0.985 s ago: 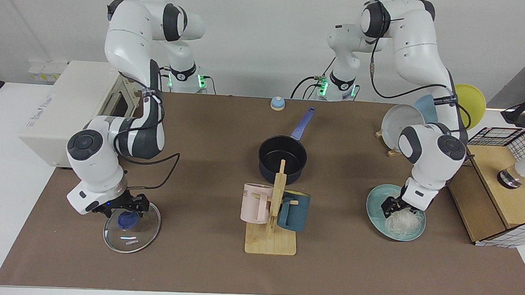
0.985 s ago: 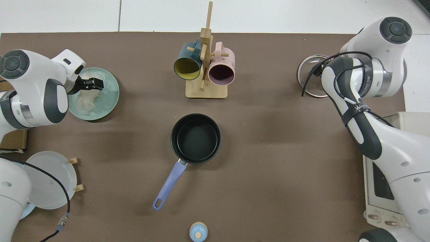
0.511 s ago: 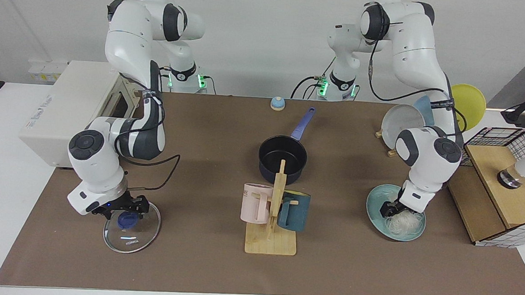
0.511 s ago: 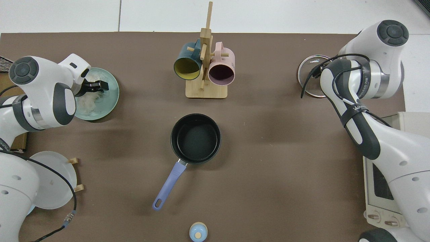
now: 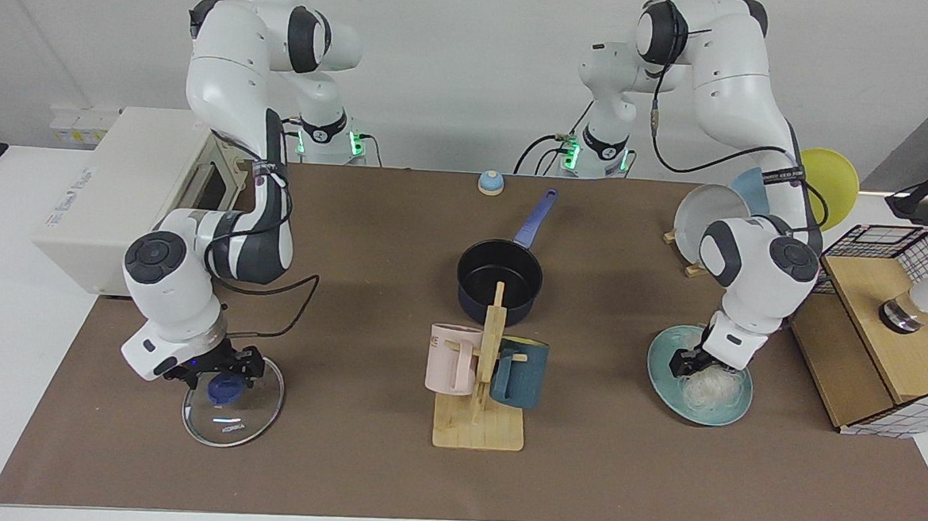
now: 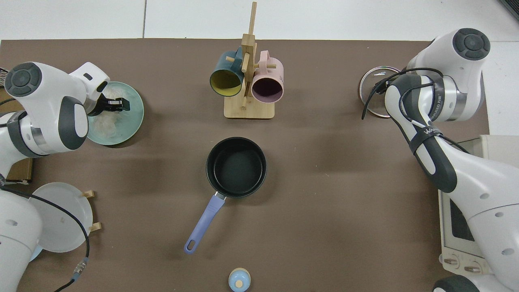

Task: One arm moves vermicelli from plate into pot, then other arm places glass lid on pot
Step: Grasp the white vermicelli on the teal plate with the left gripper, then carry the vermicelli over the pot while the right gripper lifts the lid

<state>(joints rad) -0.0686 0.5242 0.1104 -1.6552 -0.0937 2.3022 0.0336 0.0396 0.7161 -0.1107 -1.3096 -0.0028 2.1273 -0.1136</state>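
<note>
Left gripper [image 5: 694,366] is down on the pale green plate [image 5: 664,382], at about 4 o'clock from the pot [image 5: 499,281] in the facing view, and its fingers look pinched together on the top of the vermicelli [image 5: 710,388], which lies on the plate. Right gripper [image 5: 224,367] hangs just over the blue knob of the glass lid [image 5: 232,403], at about 8 o'clock from the pot; its fingers are wide open, and that arm waits. The noodles are thin and slippery, so some strands could slide out or trail and drop on the brown mat on the way to the pot. The mug rack [image 5: 483,388] stands right in front of the pot, so a low move could bump it. Counting: one pot, one glass lid, one green plate, one heap of noodles, two mugs on one rack, and three other plates on the stand [image 5: 720,214].
</note>
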